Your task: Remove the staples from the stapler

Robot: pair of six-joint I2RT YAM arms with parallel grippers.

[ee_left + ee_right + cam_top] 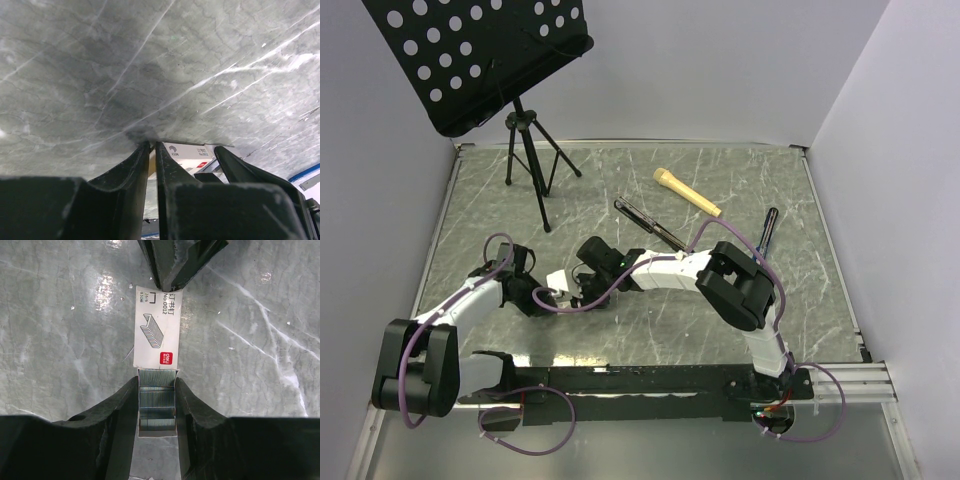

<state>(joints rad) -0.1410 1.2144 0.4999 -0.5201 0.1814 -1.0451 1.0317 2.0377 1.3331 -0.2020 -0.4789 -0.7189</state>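
Note:
The black stapler (650, 224) lies open on the table, beyond both grippers and apart from them. The loose strip of staples is not in view. A white staple box (157, 325) lies between the grippers, its inner tray (157, 400) slid out and packed with grey metal rows. My right gripper (156, 390) is shut on the sides of that tray. My left gripper (152, 146) pinches the far end of the box sleeve (187, 152). In the top view the left gripper (542, 292) and right gripper (578, 283) meet at the box (558, 279).
A black music stand on a tripod (525, 150) stands at the back left. A tool with a yellowish handle (685, 190) lies behind the stapler. A thin black pen (767, 232) lies at the right. Walls close the table's sides.

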